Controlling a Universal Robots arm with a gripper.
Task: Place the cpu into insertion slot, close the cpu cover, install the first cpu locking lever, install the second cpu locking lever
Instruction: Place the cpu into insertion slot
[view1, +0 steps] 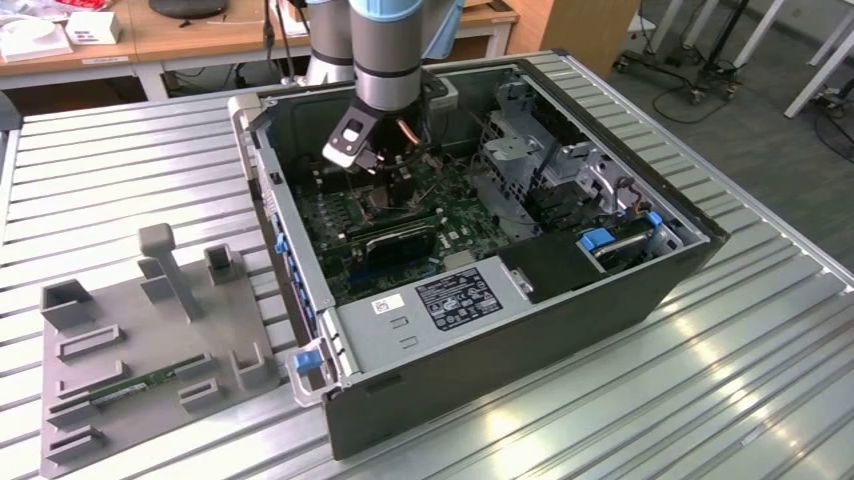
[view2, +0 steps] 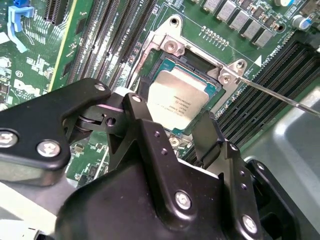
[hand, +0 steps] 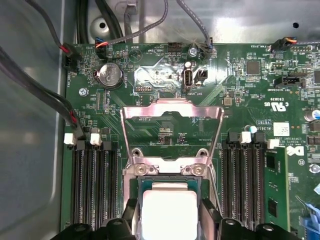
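The cpu (hand: 169, 205), a pale silvery square, lies level in the insertion slot (hand: 170, 181) on the green motherboard. My gripper (hand: 169, 214) comes down over it, and its black fingers (hand: 131, 212) stand part open on either side of the chip. In the second wrist view the cpu (view2: 177, 95) sits between the two black fingers (view2: 135, 107) of my gripper (view2: 170, 112). The cpu cover (hand: 150, 112), a silvery frame, stands flipped back from the socket. A thin locking lever (view2: 280, 96) sticks out beside the socket. In the exterior view my gripper (view1: 387, 185) reaches down into the open computer case (view1: 534, 330).
Black memory slots (hand: 95, 190) run on both sides of the socket. Cables (hand: 45, 95) cross the board's edge. Outside the case, a grey fixture tray (view1: 147, 360) holds a green memory stick (view1: 134, 385) on the ribbed metal table (view1: 107, 170).
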